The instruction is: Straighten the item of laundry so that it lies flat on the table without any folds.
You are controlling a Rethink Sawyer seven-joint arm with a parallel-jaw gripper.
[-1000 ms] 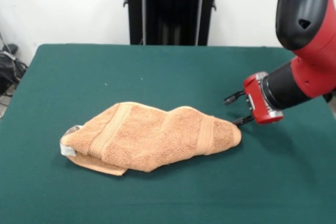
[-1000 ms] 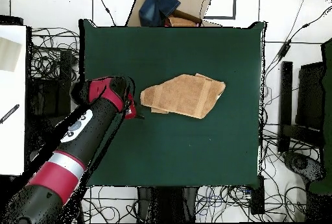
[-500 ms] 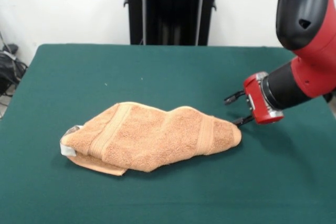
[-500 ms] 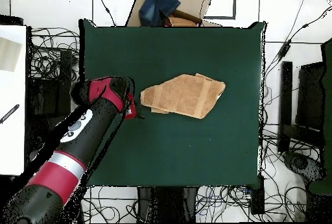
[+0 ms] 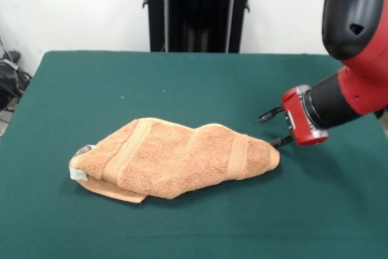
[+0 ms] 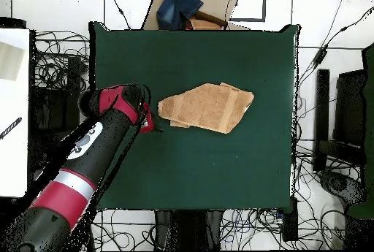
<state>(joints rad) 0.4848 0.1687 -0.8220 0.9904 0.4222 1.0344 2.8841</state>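
On the green worktop (image 5: 182, 83) near its middle, towel (image 5: 176, 159) lies bunched, folded over itself, tag end away from arm; flattening not done, all unfolding left. Arm reaches in low, at a slant, end effector (image 5: 274, 128) open, empty, tips just beside towel's pointed end.

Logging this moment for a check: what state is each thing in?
towel: folded over and bunched, not flat, lying on the table
gripper: open, empty, beside the towel's pointed end
table: green cloth, towel near its middle
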